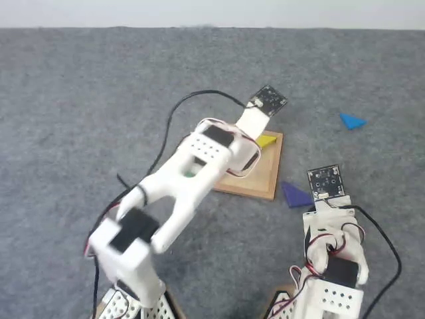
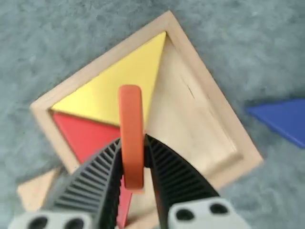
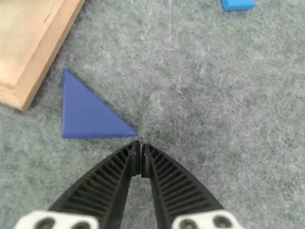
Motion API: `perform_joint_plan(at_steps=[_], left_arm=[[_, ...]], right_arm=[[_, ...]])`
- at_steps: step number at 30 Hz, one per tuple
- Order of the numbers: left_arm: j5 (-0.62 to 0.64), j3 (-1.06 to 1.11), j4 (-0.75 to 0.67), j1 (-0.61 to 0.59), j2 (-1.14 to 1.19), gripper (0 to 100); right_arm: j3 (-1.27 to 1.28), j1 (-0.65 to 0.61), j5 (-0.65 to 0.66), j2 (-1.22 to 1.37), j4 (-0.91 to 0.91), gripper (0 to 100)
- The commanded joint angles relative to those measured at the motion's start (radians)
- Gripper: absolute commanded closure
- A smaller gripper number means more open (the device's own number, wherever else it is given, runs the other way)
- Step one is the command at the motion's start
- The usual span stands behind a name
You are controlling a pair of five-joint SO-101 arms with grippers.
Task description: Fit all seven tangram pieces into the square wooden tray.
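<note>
**Entry: orange piece held over the tray, two blue pieces outside it**

The left claw was clamped on an orange piece, which it held on edge above the wooden tray. I could see only the piece's narrow side, so its outline could not be made out.

Inside the tray, a yellow triangle filled one corner region. A red piece lay against it along one edge, partly hidden behind the claw fingers. The remaining tray floor was bare wood. From above, the left arm covered most of the tray. A pale wooden shape sat just beside one tray corner, cut off and too unclear to identify.

The right claw was low over the grey desk, its jaws pressed together with nothing between them. Its tips were near one corner of a dark blue triangle; whether they touched it I could not tell. That triangle lay flat just beside the tray, apart from it. A light blue piece lay well apart on the desk, cut off at the frame edge in the wrist view.
</note>
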Motion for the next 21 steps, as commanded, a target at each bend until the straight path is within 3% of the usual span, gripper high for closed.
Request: perform_joint_plan(at_steps=[1, 10, 15, 21], left_arm=[[0.012, -0.248, 0.044, 0.005, 0.169, 98], [0.012, -0.624, 0.235, 0.009, 0.440, 98], [0.011, -0.691, 0.292, 0.009, 0.493, 91], [0.009, -0.694, 0.322, 0.078, 0.488, 91]], right_arm=[[0.017, -0.007, 0.012, -0.015, 0.005, 99.1], [0.017, -0.007, 0.012, -0.015, 0.004, 99.1], [0.017, -0.007, 0.012, -0.015, 0.004, 99.1], [0.017, -0.007, 0.012, -0.015, 0.002, 99.1]])
